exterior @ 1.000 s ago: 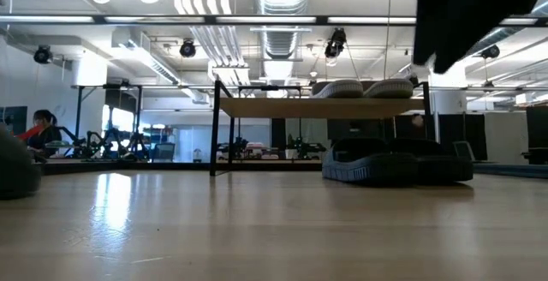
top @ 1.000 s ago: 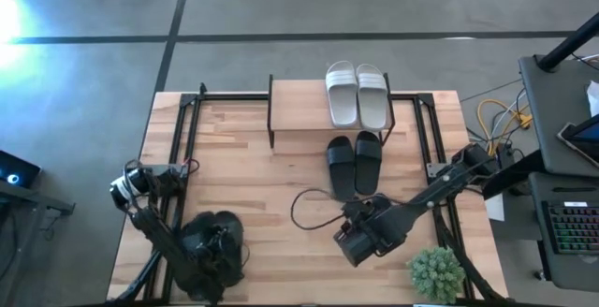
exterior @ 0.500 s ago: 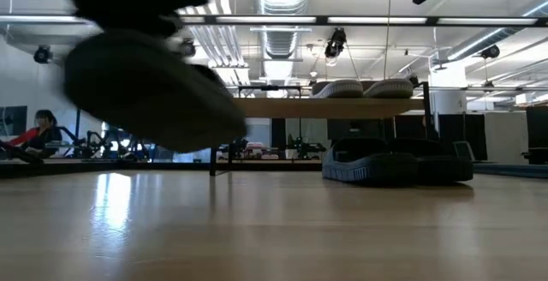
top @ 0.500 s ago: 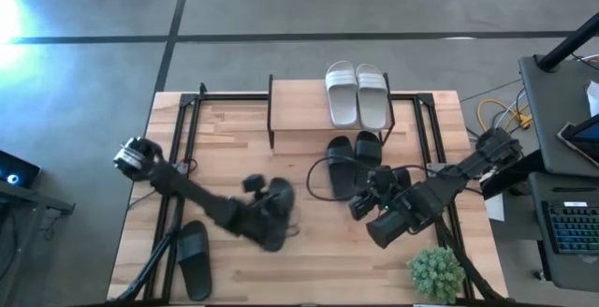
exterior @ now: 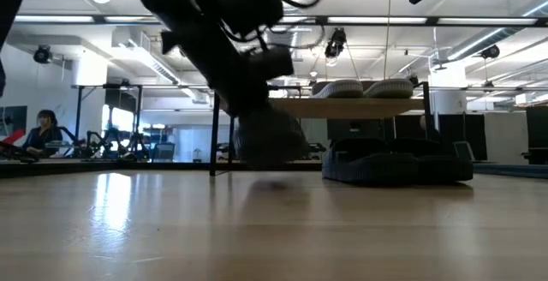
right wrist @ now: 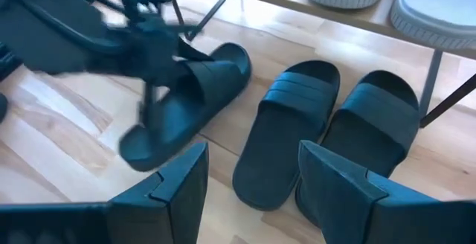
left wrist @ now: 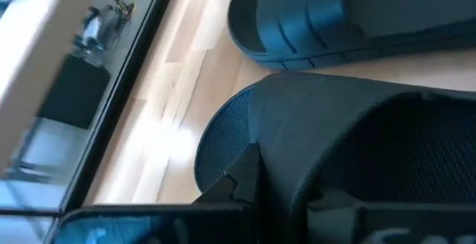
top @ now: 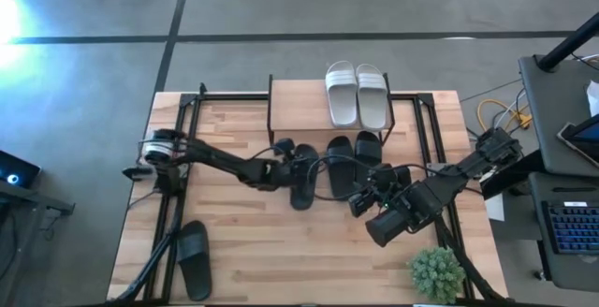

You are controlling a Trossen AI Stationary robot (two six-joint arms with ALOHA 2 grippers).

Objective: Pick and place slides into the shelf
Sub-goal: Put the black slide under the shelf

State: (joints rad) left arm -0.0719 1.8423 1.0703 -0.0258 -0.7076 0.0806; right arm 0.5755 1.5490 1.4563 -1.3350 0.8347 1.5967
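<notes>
light: bright overhead | glare: floor, upper left | blur: moving arm

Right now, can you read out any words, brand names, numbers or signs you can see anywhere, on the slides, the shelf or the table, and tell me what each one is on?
None can be read.
White slides on the shelf top: ribbed straps, no legible lettering.
Black slides under the shelf: ribbed straps, no text visible.
Black slide carried in the left hand: no marking visible.
Keyboard on the side desk: keys too small to read.
</notes>
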